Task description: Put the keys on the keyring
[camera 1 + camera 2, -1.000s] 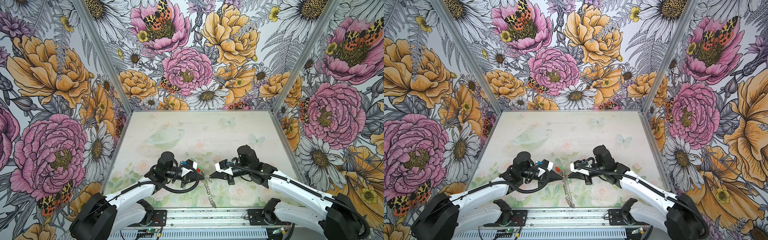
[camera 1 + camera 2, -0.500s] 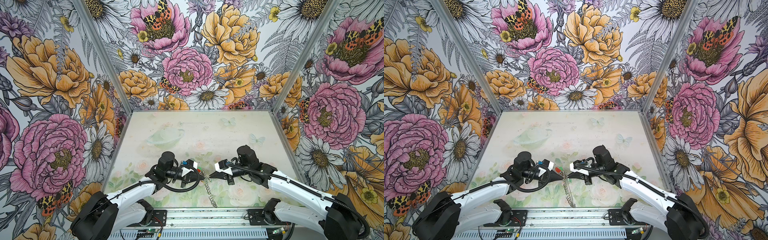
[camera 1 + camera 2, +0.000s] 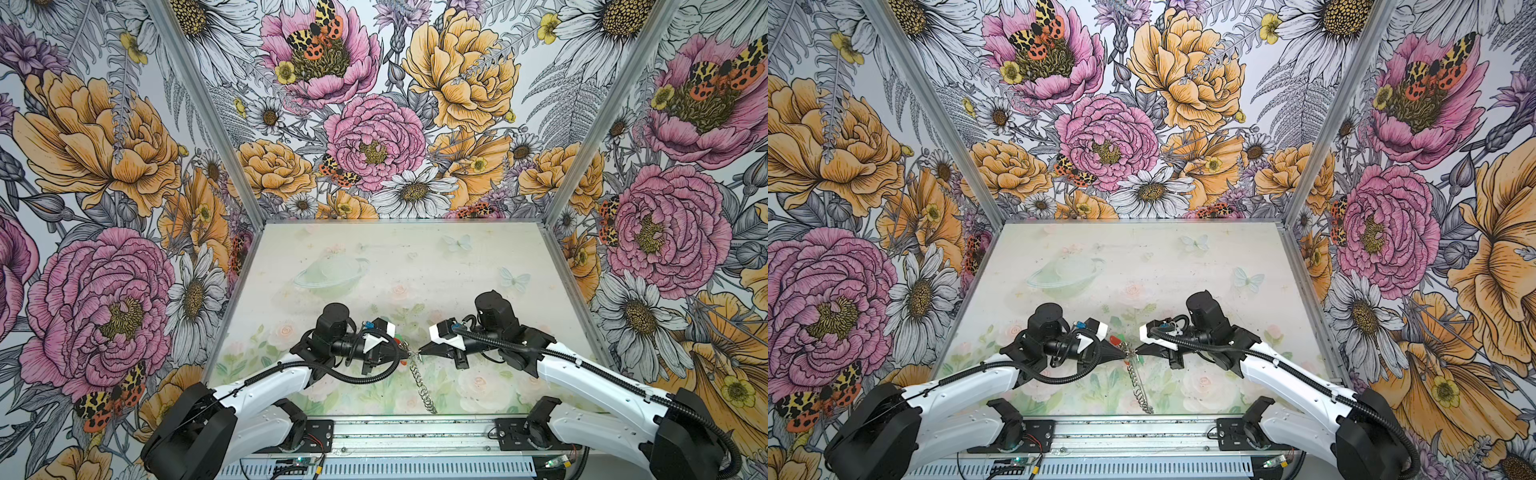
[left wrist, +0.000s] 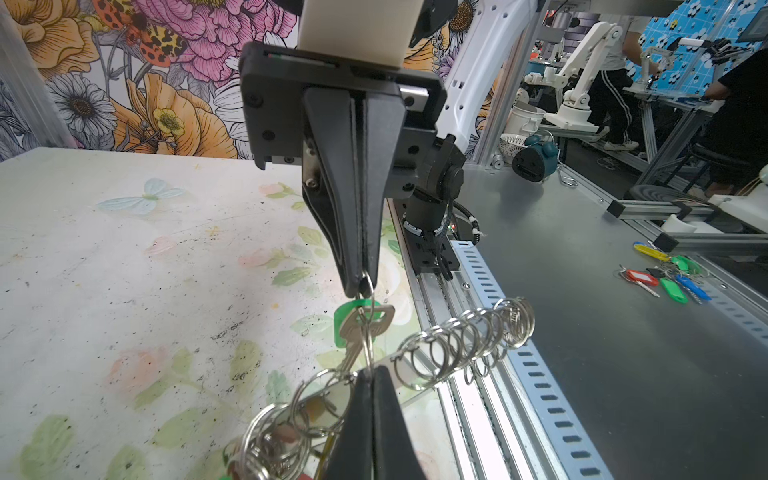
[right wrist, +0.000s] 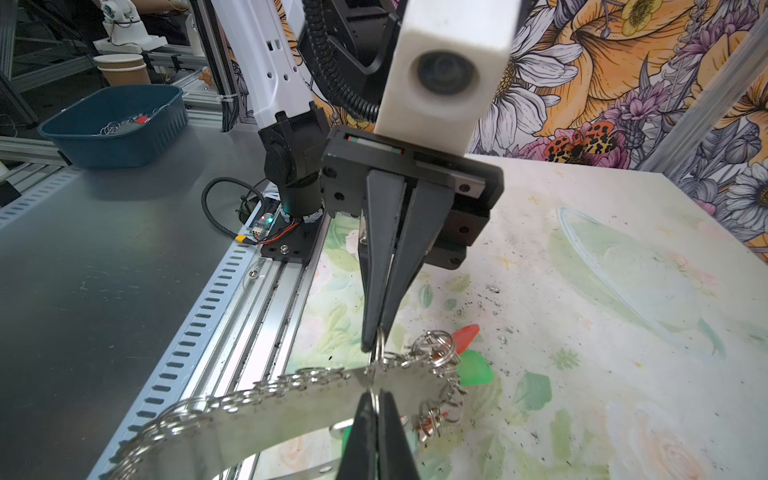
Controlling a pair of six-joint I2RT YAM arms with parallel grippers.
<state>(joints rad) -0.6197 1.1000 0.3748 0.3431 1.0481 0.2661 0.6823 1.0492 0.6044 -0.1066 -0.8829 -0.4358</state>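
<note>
The keyring (image 5: 270,415), a flat grey band fringed with small silver rings (image 4: 469,336), runs from the table's front edge up to the two grippers in both top views (image 3: 422,386). My left gripper (image 4: 368,374) and right gripper (image 5: 376,397) face each other tip to tip. Both are shut on the same small split ring at the band's edge. A silver key with a green tag (image 4: 343,320) hangs on that ring between the tips. More keys with red (image 5: 467,334) and green (image 5: 476,368) tags hang from rings just behind the band.
An aluminium rail (image 3: 415,432) runs along the table's front edge under the keyring's low end. Floral walls close the other three sides. Off the table, a bunch of coloured-tag keys (image 4: 665,278) lies on the grey bench and a blue tub (image 5: 116,124) holds rings.
</note>
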